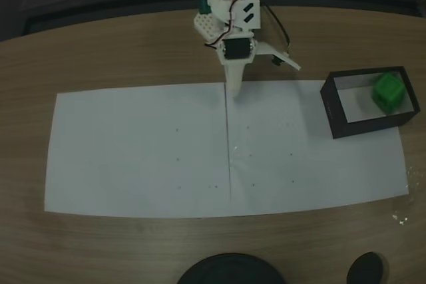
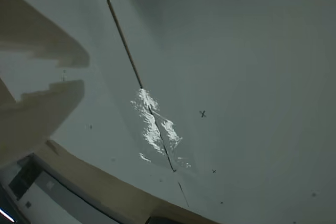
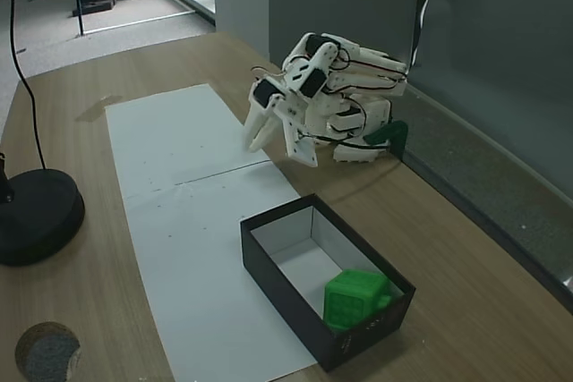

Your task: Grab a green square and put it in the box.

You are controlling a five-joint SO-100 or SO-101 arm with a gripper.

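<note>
**Green square lying inside the box, arm folded back at the table's far edge**

In a fixed view from above, the white paper sheets (image 1: 140, 151) are spreading bare across the wooden table (image 1: 120, 58) from the left, with a taped seam (image 1: 228, 151) running down the middle. At the bottom edge a round black base (image 1: 229, 271) and a smaller round hole in the table are sitting well apart from the paper's middle. The white arm (image 1: 229, 11) is folding up at the far edge, and its gripper (image 1: 236, 88) is pointing down at the seam's top end; the fingers are lying together, closed on nothing.

Further right, the green square (image 1: 388, 91), bright and cube-like with rounded corners, is resting in the far right end of the box (image 1: 333, 108). In another fixed view the block (image 3: 354, 300) is sitting against the near corner of the box's white inside, black walls (image 3: 277, 275) all around it.
</note>
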